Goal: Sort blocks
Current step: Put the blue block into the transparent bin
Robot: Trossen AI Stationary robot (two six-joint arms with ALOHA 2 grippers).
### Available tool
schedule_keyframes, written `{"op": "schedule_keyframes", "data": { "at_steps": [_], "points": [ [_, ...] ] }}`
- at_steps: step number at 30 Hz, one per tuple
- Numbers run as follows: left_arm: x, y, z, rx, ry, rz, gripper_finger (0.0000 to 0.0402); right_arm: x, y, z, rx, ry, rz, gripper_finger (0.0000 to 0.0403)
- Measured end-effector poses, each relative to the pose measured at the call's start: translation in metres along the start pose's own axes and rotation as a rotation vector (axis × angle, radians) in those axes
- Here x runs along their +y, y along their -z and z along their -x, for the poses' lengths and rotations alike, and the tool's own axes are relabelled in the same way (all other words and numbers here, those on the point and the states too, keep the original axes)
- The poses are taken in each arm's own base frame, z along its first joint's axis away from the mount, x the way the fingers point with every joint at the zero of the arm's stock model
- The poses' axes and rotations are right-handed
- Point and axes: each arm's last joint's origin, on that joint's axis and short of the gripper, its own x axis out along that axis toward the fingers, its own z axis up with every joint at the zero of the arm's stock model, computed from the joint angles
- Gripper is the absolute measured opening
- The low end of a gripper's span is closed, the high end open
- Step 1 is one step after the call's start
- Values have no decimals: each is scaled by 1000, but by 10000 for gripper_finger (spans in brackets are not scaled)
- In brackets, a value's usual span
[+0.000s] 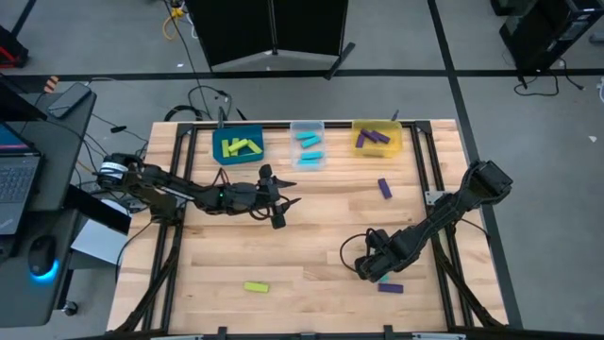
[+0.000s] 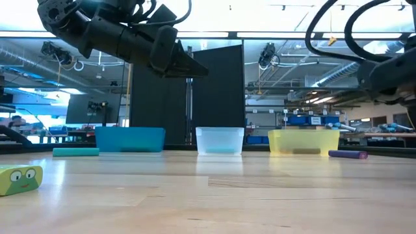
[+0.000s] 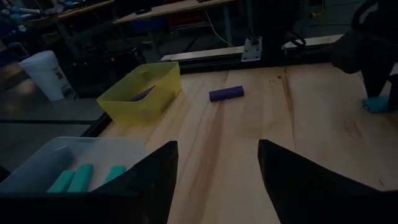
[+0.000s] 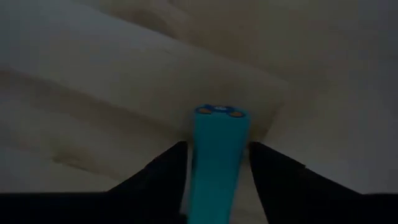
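Down at the table, right claw (image 4: 217, 163) pinches a cyan block (image 4: 216, 155) — left claw (image 3: 216, 180) gapes, empty.

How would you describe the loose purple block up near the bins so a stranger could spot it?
Start at the yellow bin on the table's far edge. Just in front of it, on bare wood, lies a lone purple block. The other loose purple block lies at the near edge, beside the right gripper.

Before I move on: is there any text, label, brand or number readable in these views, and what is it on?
None can be read.
Lime block, low view: printed cartoon eyes, no words.
Cyan block between the right gripper's fingers: coloured dots on its end, no letters.
Background shelf signs: too small to read.
The three bins: no visible labels.
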Motion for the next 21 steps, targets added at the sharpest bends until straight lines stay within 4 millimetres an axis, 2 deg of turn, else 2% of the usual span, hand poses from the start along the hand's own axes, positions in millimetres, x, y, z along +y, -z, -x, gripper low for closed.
{"op": "schedule_keyframes", "data": {
  "at_steps": [7, 13, 17, 21],
  "points": [
    [0, 1, 0, 9, 1, -3, 229, 2, 1, -9, 13, 38, 145, 119],
    [0, 11, 3, 48, 3, 3, 214, 2, -8, -1, -1, 13, 242, 117],
    [1, 16, 5, 40, 2, 7, 195, 2, -27, 14, -104, -21, 290, 117],
    [1, 16, 7, 10, 25, 17, 179, 2, -57, 30, -151, -51, 345, 117]
  ]
}}
